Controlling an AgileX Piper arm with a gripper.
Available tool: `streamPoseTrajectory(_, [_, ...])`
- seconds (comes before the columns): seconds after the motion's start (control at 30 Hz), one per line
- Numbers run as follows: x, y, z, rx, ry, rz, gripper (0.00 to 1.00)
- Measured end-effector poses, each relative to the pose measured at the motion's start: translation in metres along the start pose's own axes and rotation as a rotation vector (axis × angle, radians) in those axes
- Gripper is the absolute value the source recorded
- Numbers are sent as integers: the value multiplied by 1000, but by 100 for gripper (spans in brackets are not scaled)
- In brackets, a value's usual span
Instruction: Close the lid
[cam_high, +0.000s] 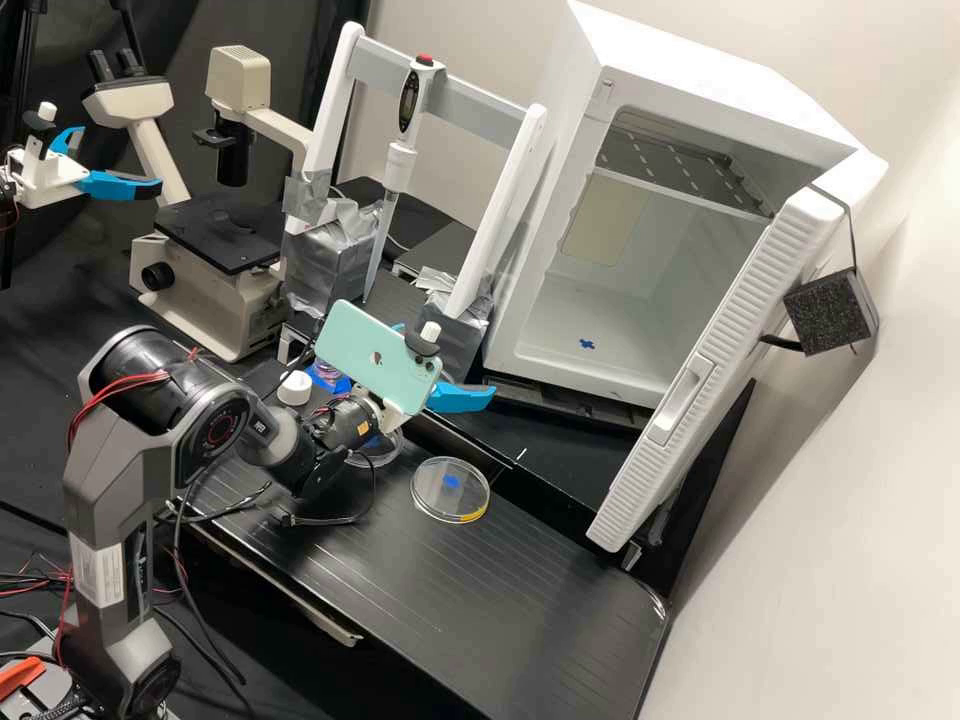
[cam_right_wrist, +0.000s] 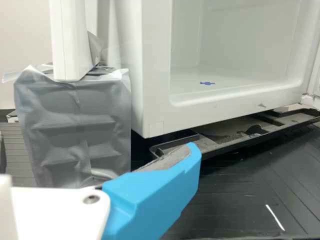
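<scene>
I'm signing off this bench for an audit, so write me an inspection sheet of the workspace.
Surface: black bench with fine parallel grooves.
Job's things: clear round dish and its lid on the bench.
Clutter: white cap; microscope and open white cabinet behind.
Gripper: the gripper is open, holding nothing, beside the phone.
Cables: red wires along the arm; black cables hanging near its wrist.
Surroundings: pale wall beside the door.
</scene>
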Motion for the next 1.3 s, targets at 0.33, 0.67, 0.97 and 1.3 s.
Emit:
streamPoseTrajectory(0.33, [-3,1,3,-4,-3,8,100])
streamPoseTrajectory(0.67, [-61,41,26,22,27,164,100])
streamPoseTrajectory(0.97, [-118,57,40,7,47,235,100])
streamPoseTrajectory(1.3, [-137,51,62,-6,-63,205,100])
